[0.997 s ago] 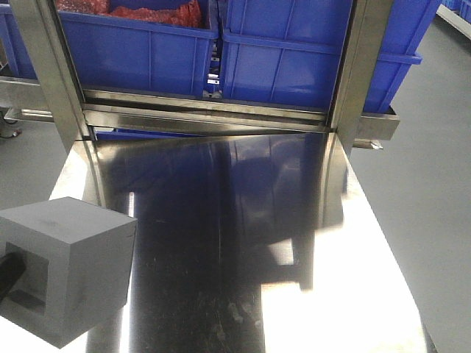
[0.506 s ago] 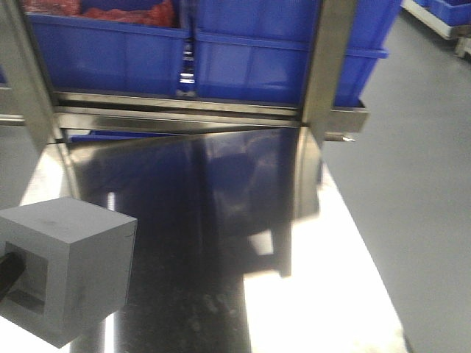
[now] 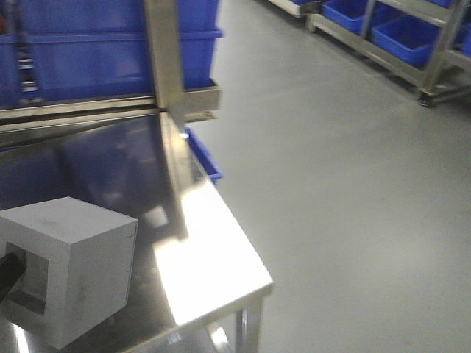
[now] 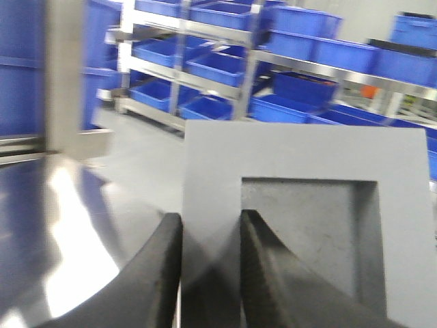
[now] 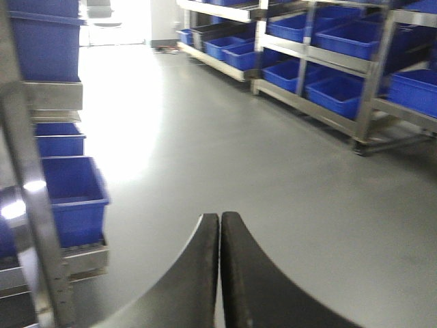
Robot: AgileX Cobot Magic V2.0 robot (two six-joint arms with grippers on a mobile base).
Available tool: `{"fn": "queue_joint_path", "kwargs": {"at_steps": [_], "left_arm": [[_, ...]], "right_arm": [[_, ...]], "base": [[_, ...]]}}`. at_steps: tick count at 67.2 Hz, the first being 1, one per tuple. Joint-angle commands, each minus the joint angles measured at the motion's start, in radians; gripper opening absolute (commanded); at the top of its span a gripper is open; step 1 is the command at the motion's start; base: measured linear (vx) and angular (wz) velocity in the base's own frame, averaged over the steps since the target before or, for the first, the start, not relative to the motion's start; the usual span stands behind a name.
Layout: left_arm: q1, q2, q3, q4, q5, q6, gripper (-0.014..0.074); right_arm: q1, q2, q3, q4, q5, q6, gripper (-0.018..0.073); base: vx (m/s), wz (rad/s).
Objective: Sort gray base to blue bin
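Note:
The gray base (image 3: 81,250) hangs at the bottom left of the front view, well above the steel table, with its square recess facing left. My left gripper (image 4: 210,222) is shut on one wall of the recess, with one dark finger (image 4: 263,260) inside it and the other outside. A finger (image 3: 7,273) also shows in the front view. A blue bin (image 3: 88,51) sits on the shelf behind the table, top left. My right gripper (image 5: 219,219) is shut on nothing, out over the grey floor.
The steel table (image 3: 213,257) ends at a corner near the middle bottom. A steel upright post (image 3: 165,81) rises at its back. Grey floor stretches to the right. Racks with more blue bins (image 3: 397,29) stand across the aisle.
The front view has swung to the right: shelf, bins and post slid left and open floor came in. The gray base keeps its place in the view, still gripped.

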Motion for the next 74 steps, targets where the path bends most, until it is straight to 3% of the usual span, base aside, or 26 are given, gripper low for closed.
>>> {"fn": "queue_joint_path", "kwargs": {"at_steps": [1,46,74], "left_arm": [[-0.005,0.005,-0.032,-0.007,-0.104,-0.007,-0.0007],[-0.005,0.005,-0.032,-0.007,-0.104,-0.007,-0.0007],[-0.005,0.005,-0.032,-0.007,-0.104,-0.007,-0.0007]], "right_arm": [[-0.007,-0.007,0.004,-0.009,-0.080,-0.007,-0.0005],[-0.007,-0.007,0.004,-0.009,-0.079,-0.007,-0.0005],[-0.007,-0.007,0.004,-0.009,-0.079,-0.007,-0.0005]], "base": [[-0.14,-0.67],[-0.10,-0.57],[0.02,-0.80]]}}
